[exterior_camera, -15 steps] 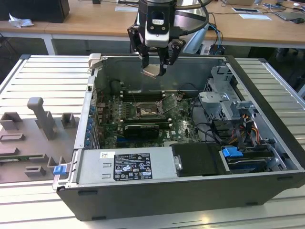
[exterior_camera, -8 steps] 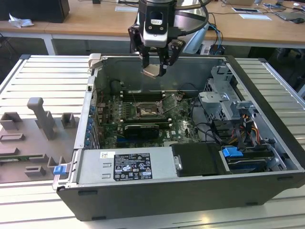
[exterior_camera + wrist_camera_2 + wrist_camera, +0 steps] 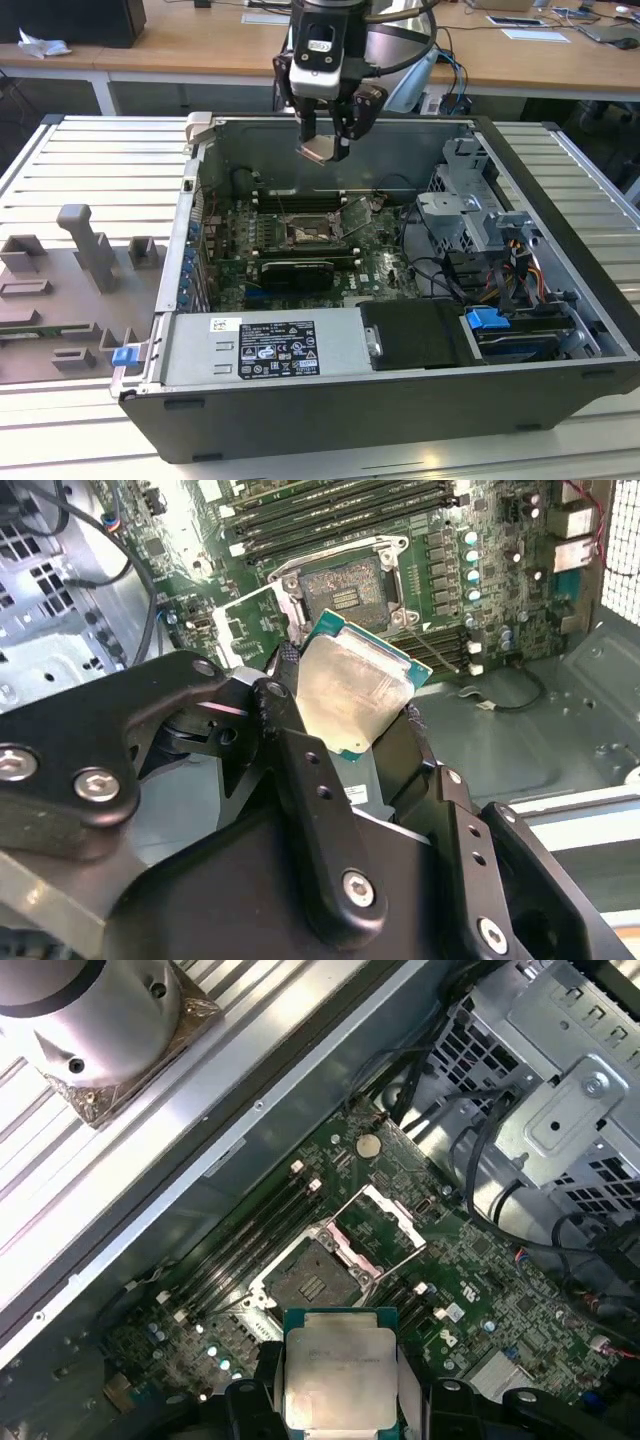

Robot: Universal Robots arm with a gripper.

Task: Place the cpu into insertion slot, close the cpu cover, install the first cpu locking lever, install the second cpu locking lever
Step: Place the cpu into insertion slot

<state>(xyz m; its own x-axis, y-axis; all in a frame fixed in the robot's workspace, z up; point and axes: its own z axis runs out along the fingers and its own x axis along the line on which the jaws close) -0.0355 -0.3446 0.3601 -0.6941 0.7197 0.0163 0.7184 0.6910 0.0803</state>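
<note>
Pincer: black two-fingered gripper (image 3: 323, 150) (image 3: 350, 702) (image 3: 338, 1385) clenched on the cpu, one finger pressing on each of two opposite edges.
Chip: small flat square cpu (image 3: 320, 151) (image 3: 350, 685) (image 3: 338, 1378) with a pale silver-grey metal top and a green rim, hanging in the air well above the green board, near the level of the case's far rim in the exterior view.
Facing: metal top towards both wrist cameras; the chip sits tilted rather than level with the board. Being square, it has no long axis.
Socket: square insertion slot (image 3: 305, 233) (image 3: 345, 583) (image 3: 305, 1285) with a silvery rim, its dark centre uncovered.
Cover: thin silvery cpu cover (image 3: 398, 1214) swung up off the socket and standing open just beside it.
Room: open air between chip and socket. Long dark memory slots (image 3: 300, 195) run close along the socket, and a long black graphics card (image 3: 295, 272) lies on its near side.
Container: black tower case (image 3: 330, 435) lying open on a slatted grey metal table (image 3: 90, 160), holding the board, cables and a silver drive cage (image 3: 465, 205) on the exterior view's right.
</note>
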